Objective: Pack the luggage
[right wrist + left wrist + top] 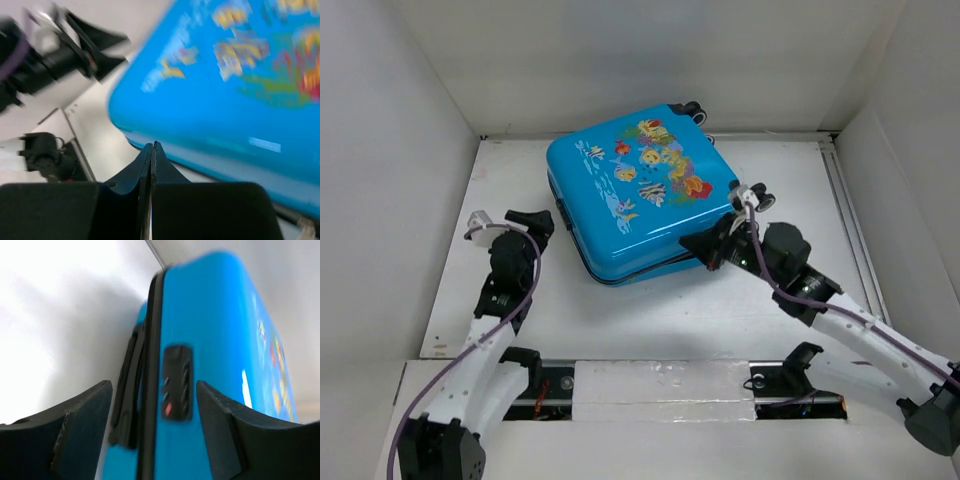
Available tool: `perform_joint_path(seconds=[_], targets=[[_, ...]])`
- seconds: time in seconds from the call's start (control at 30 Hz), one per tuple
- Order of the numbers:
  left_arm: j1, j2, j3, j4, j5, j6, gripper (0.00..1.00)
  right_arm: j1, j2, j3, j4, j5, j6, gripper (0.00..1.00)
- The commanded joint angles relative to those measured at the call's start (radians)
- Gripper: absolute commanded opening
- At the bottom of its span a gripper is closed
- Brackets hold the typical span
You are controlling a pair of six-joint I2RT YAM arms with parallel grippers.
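Note:
The luggage (pixel 630 200) is a bright blue hard-shell suitcase lying flat and closed, its cartoon-fish face up. My left gripper (pixel 535 218) is at its left side, open. In the left wrist view the left gripper (pixel 154 387) frames the black seam, the combination lock (pixel 176 382) and a side handle (pixel 129 395), holding nothing. My right gripper (pixel 690 243) is shut at the front right edge. Seen from the right wrist, the right gripper (pixel 152 146) points its closed tips at the lower rim of the luggage (pixel 225 100); whether they touch it is unclear.
White walls enclose the table (pixel 650 320) on the left, back and right. Wheels stick out at the suitcase's far corner (pixel 692 110) and right corner (pixel 757 197). The left arm (pixel 45 55) shows in the right wrist view.

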Motion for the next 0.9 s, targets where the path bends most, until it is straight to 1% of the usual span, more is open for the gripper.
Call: perform_joint_path(seconds=[0.0,0.07,0.1,0.13,0.17,0.2,0.23,0.27,0.3,0.33,0.37,0.4,0.43,0.5,0.57,0.6,0.67,0.73,0.77,0.8,0.87], targets=[[0.016,0.121,0.168,0.185,-0.085,-0.057,0.66,0.021,-0.015,-0.13,0.012,0.212,0.077,0.0],[0.036,0.236,0.242,0.232,-0.065,-0.057,0.68,0.021,-0.052,-0.173,-0.028,0.28,0.102,0.0],[0.074,0.38,0.296,0.233,0.008,-0.045,0.68,0.006,-0.052,-0.201,-0.04,0.332,0.111,0.0],[0.091,0.459,0.434,0.201,0.045,-0.045,0.69,0.005,-0.052,-0.212,-0.049,0.352,0.111,0.0],[0.113,0.538,0.512,0.185,0.091,-0.004,0.69,-0.008,-0.052,-0.212,-0.078,0.377,0.146,0.0],[0.14,0.695,0.593,0.158,0.172,0.019,0.69,-0.018,-0.052,-0.227,-0.098,0.441,0.161,0.0],[0.14,0.771,0.758,0.086,0.191,0.039,0.69,-0.018,-0.043,-0.244,-0.115,0.466,0.181,0.0],[0.157,0.844,0.841,0.055,0.22,0.074,0.7,-0.036,-0.032,-0.258,-0.115,0.48,0.207,0.0],[0.166,0.989,0.93,-0.008,0.24,0.126,0.7,-0.05,-0.023,-0.27,-0.115,0.48,0.217,0.0],[0.182,1.056,1.019,-0.075,0.25,0.151,0.7,-0.085,-0.012,-0.279,-0.115,0.48,0.227,0.0],[0.182,1.113,1.163,-0.164,0.26,0.179,0.69,-0.1,0.006,-0.279,-0.126,0.48,0.238,0.0],[0.194,1.164,1.21,-0.19,0.269,0.199,0.69,-0.113,0.006,-0.29,-0.126,0.48,0.238,0.0],[0.194,1.236,1.236,-0.191,0.295,0.229,0.69,-0.137,0.02,-0.29,-0.111,0.471,0.238,0.0],[0.205,1.293,1.293,-0.177,0.351,0.24,0.69,-0.169,0.061,-0.29,-0.079,0.454,0.228,0.0],[0.216,1.353,1.325,-0.151,0.458,0.24,0.69,-0.22,0.104,-0.238,-0.054,0.426,0.214,0.0],[0.216,1.368,1.339,-0.105,0.496,0.24,0.69,-0.235,0.129,-0.217,-0.045,0.409,0.195,0.0],[0.216,1.399,1.367,-0.105,0.564,0.231,0.69,-0.274,0.207,-0.169,-0.022,0.367,0.183,0.0],[0.205,1.41,1.367,-0.094,0.573,0.242,0.69,-0.283,0.253,-0.117,0.021,0.328,0.153,0.0],[0.205,1.399,1.356,-0.094,0.573,0.242,0.69,-0.295,0.265,-0.107,0.085,0.319,0.137,0.0],[0.194,1.385,1.333,-0.077,0.573,0.242,0.69,-0.317,0.281,-0.074,0.111,0.287,0.125,0.0],[0.183,1.346,1.205,-0.001,0.573,0.217,0.67,-0.346,0.343,-0.022,0.142,0.267,0.088,0.0]])
